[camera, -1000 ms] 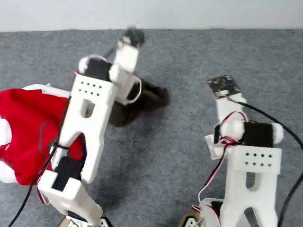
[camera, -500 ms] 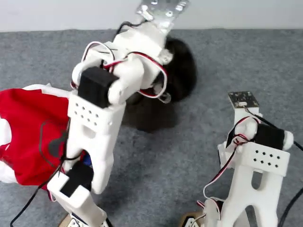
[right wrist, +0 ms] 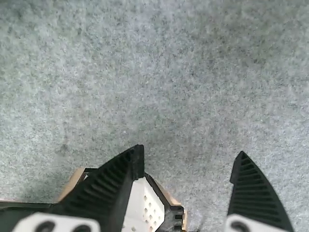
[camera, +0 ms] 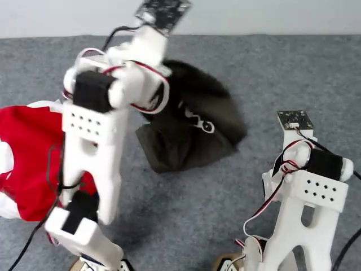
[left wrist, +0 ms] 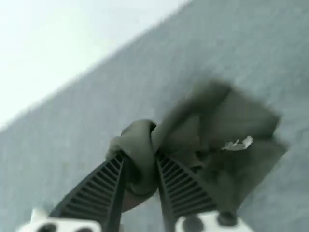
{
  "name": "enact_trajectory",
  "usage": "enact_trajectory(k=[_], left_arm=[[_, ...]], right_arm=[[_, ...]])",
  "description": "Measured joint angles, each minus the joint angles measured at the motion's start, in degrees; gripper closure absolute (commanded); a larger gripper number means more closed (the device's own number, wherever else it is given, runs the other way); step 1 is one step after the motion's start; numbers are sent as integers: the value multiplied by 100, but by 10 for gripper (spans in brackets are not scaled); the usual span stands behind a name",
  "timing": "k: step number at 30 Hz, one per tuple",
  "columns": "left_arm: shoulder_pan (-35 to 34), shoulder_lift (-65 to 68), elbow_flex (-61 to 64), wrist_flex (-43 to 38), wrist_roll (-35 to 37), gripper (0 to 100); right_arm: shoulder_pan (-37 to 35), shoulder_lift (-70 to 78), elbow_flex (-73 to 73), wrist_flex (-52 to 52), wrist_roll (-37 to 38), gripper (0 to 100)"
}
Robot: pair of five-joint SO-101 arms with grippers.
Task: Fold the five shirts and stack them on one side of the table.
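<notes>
A dark shirt (camera: 192, 127) hangs partly lifted over the middle of the grey table, its lower part spread on the surface and a white label (camera: 202, 124) showing. My left gripper (left wrist: 140, 162) is shut on a bunched fold of this dark shirt (left wrist: 227, 150), holding it up; the left arm (camera: 96, 135) stands tall over it. A red shirt with white trim (camera: 28, 152) lies crumpled at the table's left edge. My right gripper (right wrist: 188, 159) is open above bare grey surface, with nothing between its fingers; the right arm (camera: 307, 186) stands at the front right.
Grey carpet-like cover (camera: 282, 73) lies over the whole table, with free room at the back right and in the middle front. A pale wall (camera: 254, 17) borders the far edge. The arms' bases stand at the near edge.
The left arm has risen and swung, pulling the dark shirt up from a small heap so that it now hangs and spreads wider. The right arm drew back toward the near edge.
</notes>
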Motion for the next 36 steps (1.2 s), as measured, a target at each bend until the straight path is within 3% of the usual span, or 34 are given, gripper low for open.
enact_trajectory(k=[7, 13, 19, 27, 32, 36], left_arm=[[-1626, 193, 1934, -545, -35, 987], [-2602, 308, 2048, -958, -26, 987], [-2989, 255, 1486, -976, 62, 987], [-3279, 193, 1073, -668, 202, 979], [-3305, 193, 1143, -132, 202, 803], [-3323, 158, 1143, -18, 220, 758]], right_arm=[[0, 0, 0, -35, 0, 707], [0, 0, 0, -35, 0, 707], [-229, 0, 0, -35, -9, 707], [-1732, 0, -44, -343, -9, 707], [-2620, 0, -185, -1029, -9, 707], [-2919, 132, -185, -1389, -9, 707]])
